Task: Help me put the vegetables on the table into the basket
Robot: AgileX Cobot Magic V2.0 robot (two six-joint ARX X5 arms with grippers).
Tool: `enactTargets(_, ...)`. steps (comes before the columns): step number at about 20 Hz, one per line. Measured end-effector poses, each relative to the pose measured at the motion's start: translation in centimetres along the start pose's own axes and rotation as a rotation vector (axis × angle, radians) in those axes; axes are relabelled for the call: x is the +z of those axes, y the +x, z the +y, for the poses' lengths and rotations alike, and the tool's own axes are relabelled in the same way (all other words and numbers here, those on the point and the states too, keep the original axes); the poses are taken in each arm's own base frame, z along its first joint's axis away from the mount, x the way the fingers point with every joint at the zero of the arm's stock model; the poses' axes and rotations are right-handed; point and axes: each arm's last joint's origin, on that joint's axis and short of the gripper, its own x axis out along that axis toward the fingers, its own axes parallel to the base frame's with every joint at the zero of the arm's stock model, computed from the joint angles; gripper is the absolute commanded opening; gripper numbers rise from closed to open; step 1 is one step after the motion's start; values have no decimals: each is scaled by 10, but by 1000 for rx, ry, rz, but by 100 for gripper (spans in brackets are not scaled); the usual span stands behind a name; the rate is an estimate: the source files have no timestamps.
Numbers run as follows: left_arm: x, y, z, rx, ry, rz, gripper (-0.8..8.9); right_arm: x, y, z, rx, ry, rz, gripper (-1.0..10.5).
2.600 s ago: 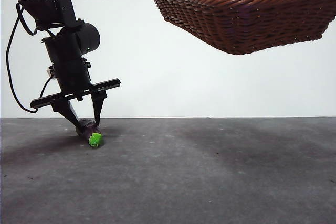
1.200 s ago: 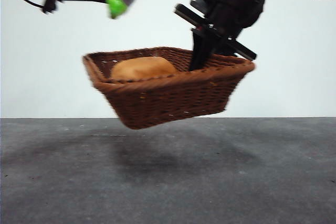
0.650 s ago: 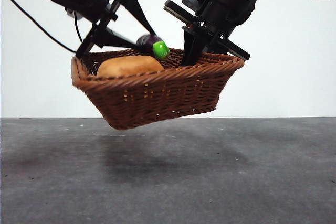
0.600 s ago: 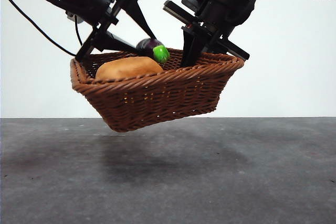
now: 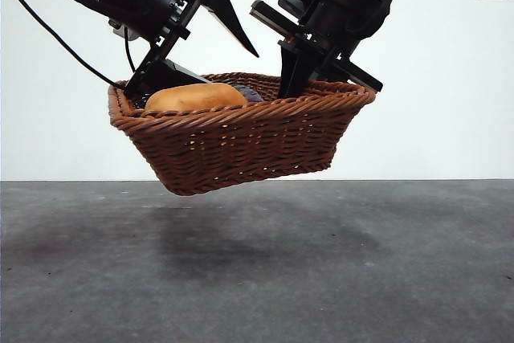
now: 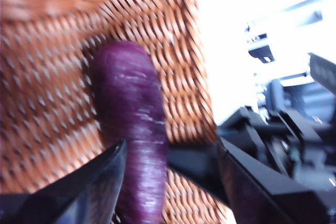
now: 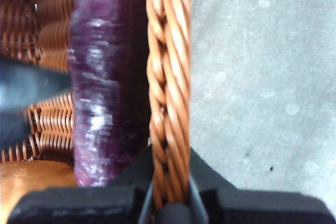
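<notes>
Here the basket [image 5: 241, 138] hangs in the air well above the table [image 5: 257, 263], tilted, with its right side higher. The right claw [image 5: 299, 78] is clamped on the braided rim at that side; in the right wrist view the rim [image 7: 167, 87] runs straight down between its two jaws, which pinch it. The left claw [image 5: 209, 54] sits over the basket's left part with its jaws spread apart, one ending above the rim and the other reaching down inside. The eggplant [image 6: 134, 129] lies on the woven floor of the basket, free of those jaws, and in the right wrist view it [image 7: 105, 77] rests alongside the inner face of the rim. The potato [image 5: 195, 96] lies in the basket too, at its left, showing above the rim in the front view.
</notes>
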Motion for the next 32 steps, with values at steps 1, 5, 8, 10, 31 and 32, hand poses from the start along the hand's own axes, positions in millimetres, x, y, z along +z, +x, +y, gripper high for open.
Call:
enactTargets(1,0,-2,-2,-9,14,2,292,0,0,0,0,0,0,-12)
enactTargets(5,4,-55,-33,-132,168,-66,291,2,-3,-9,2,20,-7,-12)
enactTargets(8,-5,-114,-47,-109,304,-127,165,5,-16,-20,8,46,-38,-12)
enactTargets(10,-16,-151,-48,-28,406,-171,-8,7,-44,-26,38,61,-99,-12)
enactTargets(31,-49,-202,-36,252,727,-132,-8,-43,-124,-170,-205,299,-139,-12)
enactTargets(32,-49,-202,-36,252,727,-132,-8,-48,-111,-177,-194,306,-127,-12)
